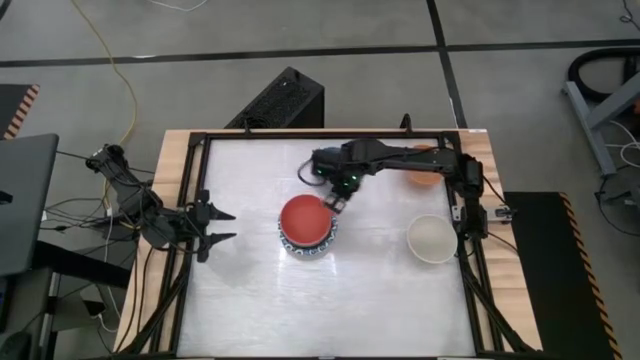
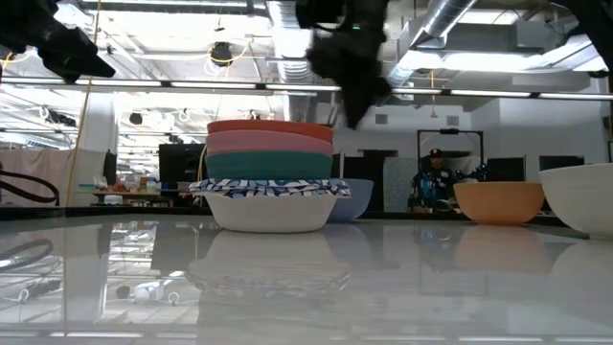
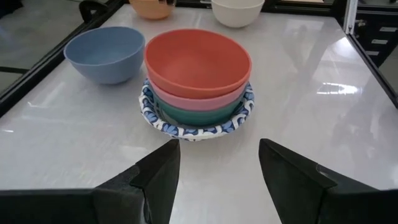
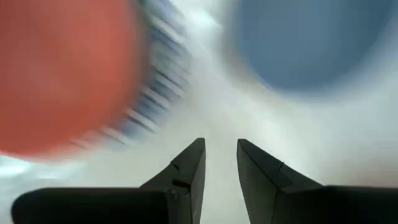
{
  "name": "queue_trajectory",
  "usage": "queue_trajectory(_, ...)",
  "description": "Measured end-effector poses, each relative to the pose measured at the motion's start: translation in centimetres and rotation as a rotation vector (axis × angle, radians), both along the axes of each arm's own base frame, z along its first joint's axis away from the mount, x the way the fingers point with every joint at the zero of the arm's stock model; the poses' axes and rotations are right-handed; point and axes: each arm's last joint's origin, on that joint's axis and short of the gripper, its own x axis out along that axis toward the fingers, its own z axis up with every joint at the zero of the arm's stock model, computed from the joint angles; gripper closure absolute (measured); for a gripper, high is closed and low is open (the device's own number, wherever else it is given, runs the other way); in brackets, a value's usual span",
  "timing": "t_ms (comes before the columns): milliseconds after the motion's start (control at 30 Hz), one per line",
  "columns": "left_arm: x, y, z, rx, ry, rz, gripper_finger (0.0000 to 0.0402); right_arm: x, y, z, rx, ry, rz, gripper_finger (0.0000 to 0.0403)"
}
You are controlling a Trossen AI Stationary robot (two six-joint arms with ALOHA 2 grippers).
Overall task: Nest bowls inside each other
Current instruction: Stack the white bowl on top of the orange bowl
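Stacked at counter (image 1: 240,300) centre: red bowl (image 1: 304,219) uppermost, nested in pink bowl (image 3: 186,98), green bowl (image 3: 189,114) and blue-patterned white bowl (image 3: 193,129). Right claw (image 1: 338,202) hangs just above the stack's 2 o'clock rim, fingers slightly apart, holding nothing. Blue bowl (image 3: 104,53) sits beyond; orange bowl (image 2: 498,202) at 1 o'clock; cream bowl (image 1: 432,238) at 3 o'clock. Left claw (image 1: 222,226) waits at 9 o'clock, fingers spread.

Grey tiled floor (image 1: 300,30) surrounds the wood-edged table (image 1: 175,150); ceiling ducts (image 2: 441,19) and strip lights hang overhead.
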Motion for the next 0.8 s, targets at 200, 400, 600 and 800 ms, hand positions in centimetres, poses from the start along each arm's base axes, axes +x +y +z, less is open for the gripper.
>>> queue_trajectory(200,0.0,0.0,0.0,-0.011,0.004,-0.006,0.0194,-3.2,1.1,0.2,-0.213,0.188,-0.107,0.0290)
queue_trajectory(400,0.0,0.0,-0.2,-0.012,0.019,-0.001,0.0194,-8.3,1.5,0.6,-0.255,0.192,-0.299,0.0290)
queue_trajectory(600,0.0,-0.1,-0.3,-0.007,0.025,0.001,0.0194,-15.1,2.5,0.0,-0.153,0.121,-0.611,0.0290)
queue_trajectory(800,0.1,-0.1,-0.2,-0.011,0.024,0.003,0.0194,-18.9,5.0,-1.8,-0.015,0.091,-0.666,0.0290)
